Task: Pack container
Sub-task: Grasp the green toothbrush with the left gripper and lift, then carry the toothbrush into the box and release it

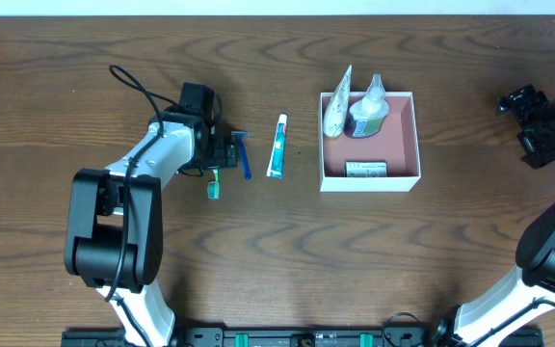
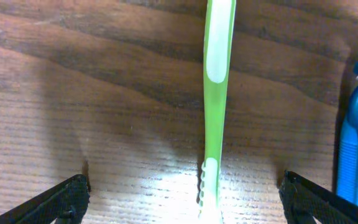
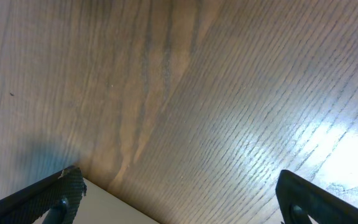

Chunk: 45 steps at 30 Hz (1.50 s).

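Left tool (image 2: pixel 184 198) is hovering wide open and empty over the green toothbrush (image 2: pixel 215 118) — it should be lowering squarely astride the handle; right tool (image 3: pixel 179 198) is gaping empty.

Overhead camera looks straight down on the whole bench (image 1: pixel 277 270). Left wrist camera hangs close above a green toothbrush (image 2: pixel 218 93) and a blue razor (image 2: pixel 355 155), both also visible from overhead. Right wrist camera faces the bench's wood grain, very near.
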Motion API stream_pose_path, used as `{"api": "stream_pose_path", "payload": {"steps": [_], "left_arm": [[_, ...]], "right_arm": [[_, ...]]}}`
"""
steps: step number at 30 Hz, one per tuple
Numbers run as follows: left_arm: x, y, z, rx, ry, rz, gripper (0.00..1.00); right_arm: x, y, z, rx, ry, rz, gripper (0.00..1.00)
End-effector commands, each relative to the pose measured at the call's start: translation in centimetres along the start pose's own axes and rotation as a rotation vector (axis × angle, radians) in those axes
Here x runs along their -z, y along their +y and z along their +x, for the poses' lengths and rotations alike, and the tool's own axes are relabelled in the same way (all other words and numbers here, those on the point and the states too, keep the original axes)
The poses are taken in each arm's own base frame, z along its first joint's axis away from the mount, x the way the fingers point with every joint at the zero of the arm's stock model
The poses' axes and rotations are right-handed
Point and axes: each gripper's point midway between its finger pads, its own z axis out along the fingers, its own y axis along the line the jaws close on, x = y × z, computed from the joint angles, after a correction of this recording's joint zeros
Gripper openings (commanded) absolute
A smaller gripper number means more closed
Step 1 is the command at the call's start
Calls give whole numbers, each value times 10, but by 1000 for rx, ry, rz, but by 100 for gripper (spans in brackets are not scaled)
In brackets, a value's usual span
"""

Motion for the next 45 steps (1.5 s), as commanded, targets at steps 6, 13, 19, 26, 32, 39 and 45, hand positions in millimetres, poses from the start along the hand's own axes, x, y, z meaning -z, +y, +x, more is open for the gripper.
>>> {"api": "stream_pose_path", "payload": {"steps": [6,13,19,26,32,39,45], "left_arm": [[-4,0,-4,18,-3,-4,98],[-4,0,-3,17,-2,-4,67],[-4,0,-4,18,-3,-4,34],[-4,0,-5,18,-9,-2,6],[11,-4,-20,19,-64,13,6],[111,-24,-73,16,-321,129,6],[224,-56,-80,-47,-567,330,6]], "right_arm": [[0,0,1,-10,1,0,99],[0,0,1,-10,1,0,99],[0,0,1,-10,1,0,99],[0,0,1,-10,1,0,99],[0,0,1,-10,1,0,99],[0,0,1,-10,1,0,99],[0,0,1,-10,1,0,99]]}}
